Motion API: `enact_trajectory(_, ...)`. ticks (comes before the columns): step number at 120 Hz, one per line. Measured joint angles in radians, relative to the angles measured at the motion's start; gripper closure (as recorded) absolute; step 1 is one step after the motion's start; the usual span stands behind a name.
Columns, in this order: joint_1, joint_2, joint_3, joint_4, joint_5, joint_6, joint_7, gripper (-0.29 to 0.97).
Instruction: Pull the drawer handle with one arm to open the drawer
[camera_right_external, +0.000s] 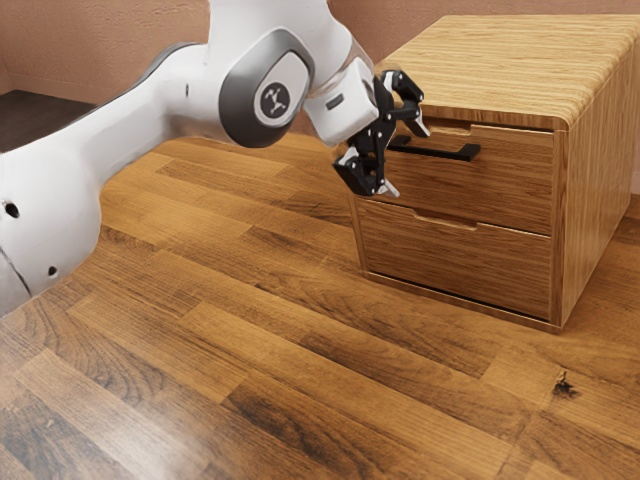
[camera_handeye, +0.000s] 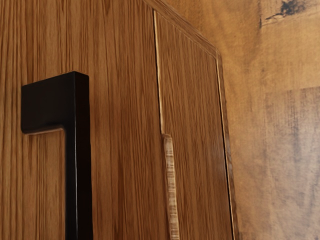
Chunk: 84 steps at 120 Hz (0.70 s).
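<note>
A wooden cabinet (camera_right_external: 590, 150) stands on the floor at the exterior view's right, with two drawers in its front. The upper drawer (camera_right_external: 500, 190) carries a black bar handle (camera_right_external: 440, 150); its front looks flush with the cabinet. My black gripper (camera_right_external: 385, 135) hovers at the handle's left end, fingers spread open, one above and one below the bar's level, touching nothing. In the wrist view the black handle (camera_handeye: 75, 165) runs close ahead of my hand across the upper drawer front (camera_handeye: 125, 125), and the lower drawer (camera_handeye: 195, 150) lies beyond it.
The lower drawer (camera_right_external: 455, 255) has only a small notch at its top edge and sits shut. A wood-plank floor (camera_right_external: 300, 380) spreads in front of the cabinet. A dark knot (camera_right_external: 563, 386) marks the floor near the cabinet's front corner.
</note>
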Motion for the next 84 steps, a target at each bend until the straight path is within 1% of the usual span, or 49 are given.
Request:
enact_trajectory(19,-0.001,0.037,-0.001,-0.002,-0.002,0.003,0.005,0.00)
enact_trajectory(34,-0.001,0.034,-0.001,-0.019,-0.003,0.003,0.008,-0.01)
enact_trajectory(60,0.000,-0.074,-0.002,-0.165,-0.002,0.026,0.013,0.01)
enact_trajectory(73,0.002,-0.143,-0.002,-0.246,-0.003,0.064,0.014,0.09)
enact_trajectory(84,0.004,-0.159,-0.003,-0.268,-0.004,0.089,0.016,0.07)
